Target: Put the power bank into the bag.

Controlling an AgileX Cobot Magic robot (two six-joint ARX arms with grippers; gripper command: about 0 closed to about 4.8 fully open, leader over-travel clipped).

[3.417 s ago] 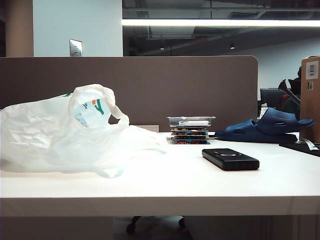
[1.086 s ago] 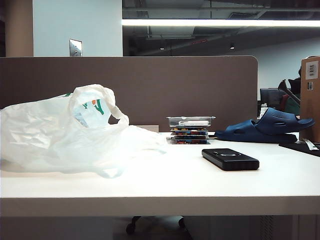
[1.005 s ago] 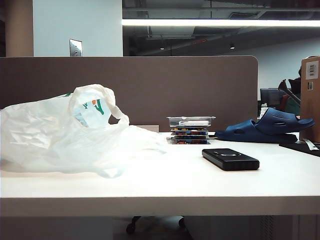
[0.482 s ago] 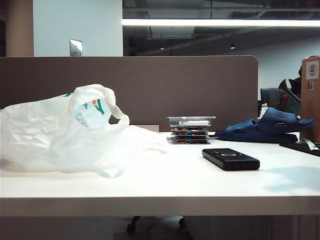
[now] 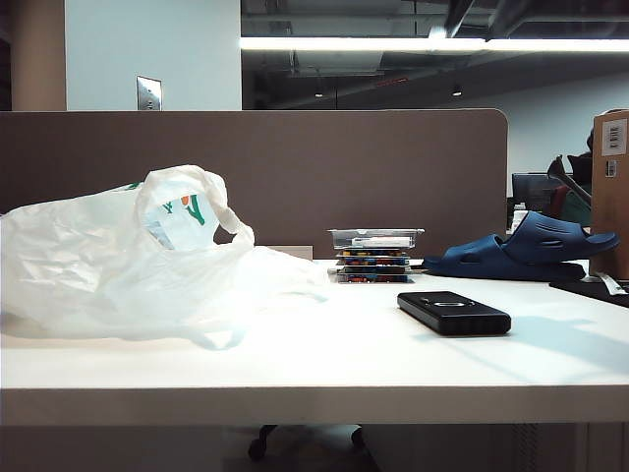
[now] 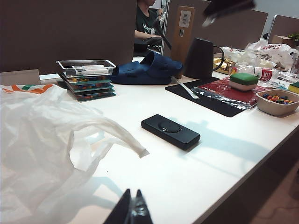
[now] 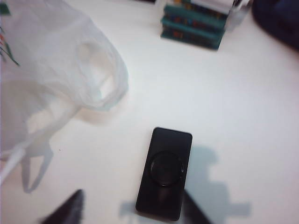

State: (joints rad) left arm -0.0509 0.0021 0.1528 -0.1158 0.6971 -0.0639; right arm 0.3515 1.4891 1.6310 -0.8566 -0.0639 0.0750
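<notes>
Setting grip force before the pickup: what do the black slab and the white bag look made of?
The flat black rectangular power bank looks like hard plastic with a smooth, slightly glossy finish: light glints along its rounded edges and ring mark. The large crinkled translucent white bag looks like thin plastic film: it wrinkles sharply and its printed logo shows through.

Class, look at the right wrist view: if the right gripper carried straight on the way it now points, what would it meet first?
Most likely the power bank: it lies flat on the table between the right gripper's open, blurred fingers. Depth is hard to judge.
</notes>
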